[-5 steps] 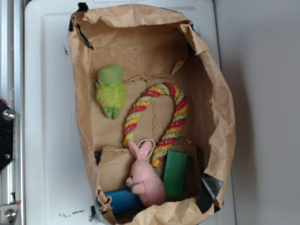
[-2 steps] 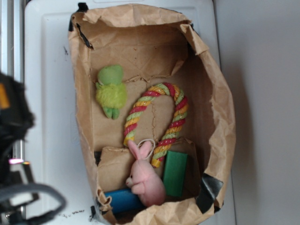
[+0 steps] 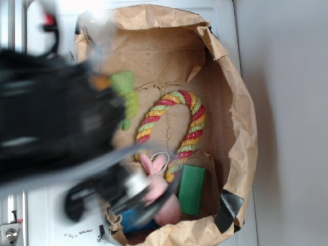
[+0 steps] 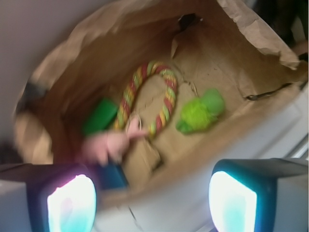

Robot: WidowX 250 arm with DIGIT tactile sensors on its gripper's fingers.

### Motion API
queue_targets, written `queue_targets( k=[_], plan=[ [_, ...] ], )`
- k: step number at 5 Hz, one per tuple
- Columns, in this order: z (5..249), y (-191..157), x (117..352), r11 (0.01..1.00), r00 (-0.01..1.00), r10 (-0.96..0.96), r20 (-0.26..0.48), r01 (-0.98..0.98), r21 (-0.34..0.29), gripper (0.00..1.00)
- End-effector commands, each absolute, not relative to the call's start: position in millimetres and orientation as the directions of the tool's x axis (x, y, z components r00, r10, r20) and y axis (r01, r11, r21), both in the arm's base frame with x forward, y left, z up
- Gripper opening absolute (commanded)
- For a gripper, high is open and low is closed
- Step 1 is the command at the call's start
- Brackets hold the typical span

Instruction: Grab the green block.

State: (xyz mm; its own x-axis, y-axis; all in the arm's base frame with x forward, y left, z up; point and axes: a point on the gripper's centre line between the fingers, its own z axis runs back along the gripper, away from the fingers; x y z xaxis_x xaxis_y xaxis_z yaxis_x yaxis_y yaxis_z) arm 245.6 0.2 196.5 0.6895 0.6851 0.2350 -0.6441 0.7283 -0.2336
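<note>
Inside the crumpled brown paper bag (image 3: 241, 118) lie several things: a small dark-green rectangular block (image 3: 191, 189) near one end, just beside a pink plush bunny (image 3: 156, 189), with a blue block (image 3: 136, 221) on the bunny's other side. A red, yellow and green twisted rope ring (image 3: 171, 130) lies mid-bag, and a fuzzy lime-green plush toy (image 4: 200, 110) sits farther along. Blurred, the black robot arm (image 3: 51, 118) covers the bag's left side. From the wrist view, the gripper (image 4: 152, 200) hangs spread wide and empty, well apart from the block.
</note>
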Motion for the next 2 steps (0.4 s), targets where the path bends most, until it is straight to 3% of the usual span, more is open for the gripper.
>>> queue_targets(
  k=[1, 2],
  plan=[
    [170, 27, 276, 0.658, 0.616, 0.753, 0.230, -0.708, -0.258, 1.00],
    [145, 26, 288, 0.668, 0.626, 0.743, 0.236, -0.716, -0.203, 1.00]
  ],
)
